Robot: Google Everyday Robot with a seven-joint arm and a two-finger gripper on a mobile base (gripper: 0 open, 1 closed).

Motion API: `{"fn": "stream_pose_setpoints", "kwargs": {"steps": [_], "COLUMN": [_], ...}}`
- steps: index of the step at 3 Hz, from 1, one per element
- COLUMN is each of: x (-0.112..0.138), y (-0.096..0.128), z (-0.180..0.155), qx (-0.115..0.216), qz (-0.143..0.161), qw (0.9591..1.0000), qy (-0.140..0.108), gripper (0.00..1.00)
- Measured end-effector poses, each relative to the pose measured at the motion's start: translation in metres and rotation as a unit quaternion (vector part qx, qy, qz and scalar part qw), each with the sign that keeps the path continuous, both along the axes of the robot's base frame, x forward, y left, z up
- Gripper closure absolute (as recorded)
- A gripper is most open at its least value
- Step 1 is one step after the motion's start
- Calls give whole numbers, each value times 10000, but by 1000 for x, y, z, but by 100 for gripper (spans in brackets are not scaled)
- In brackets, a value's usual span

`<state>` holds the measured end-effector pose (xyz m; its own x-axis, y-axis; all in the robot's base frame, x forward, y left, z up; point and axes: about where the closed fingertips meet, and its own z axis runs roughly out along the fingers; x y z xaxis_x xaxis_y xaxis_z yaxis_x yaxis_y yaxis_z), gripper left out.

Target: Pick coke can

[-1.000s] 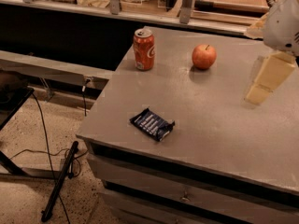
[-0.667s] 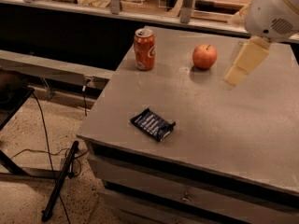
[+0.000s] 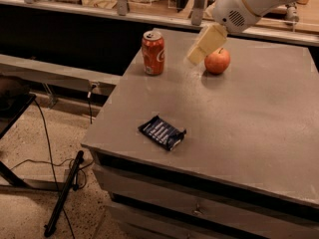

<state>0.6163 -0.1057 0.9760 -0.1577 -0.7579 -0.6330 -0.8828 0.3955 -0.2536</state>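
Observation:
The coke can (image 3: 153, 53), red-orange with white lettering and a silver top, stands upright near the back left corner of the grey table (image 3: 249, 118). My gripper (image 3: 206, 44) hangs from the white arm at the top right, above the table between the can and the apple (image 3: 218, 60), to the right of the can and apart from it. It holds nothing that I can see.
A round red-orange apple sits to the right of the can, partly behind the gripper. A dark blue snack packet (image 3: 162, 132) lies near the table's front left. Drawers sit under the tabletop. Cables and a black stand (image 3: 62, 193) lie on the floor at the left.
The arm has swung left across the table, from the right edge past the apple toward the can. The can, apple and packet have not moved.

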Motion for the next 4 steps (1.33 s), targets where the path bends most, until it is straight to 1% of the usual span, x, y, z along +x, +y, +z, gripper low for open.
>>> {"fn": "stream_pose_setpoints", "kwargs": {"steps": [1,2,3,4], "x": [0,6,23,40], "y": [0,13,39,63], "z": [0,-2,-3,-2], "qx": [0,384,1055,1514], "qz": [1,171,348,397], "qw": [10000,9991,9936,9867], "qy": [0,-34,-203,-436], "gripper": [0,0,0,0]}}
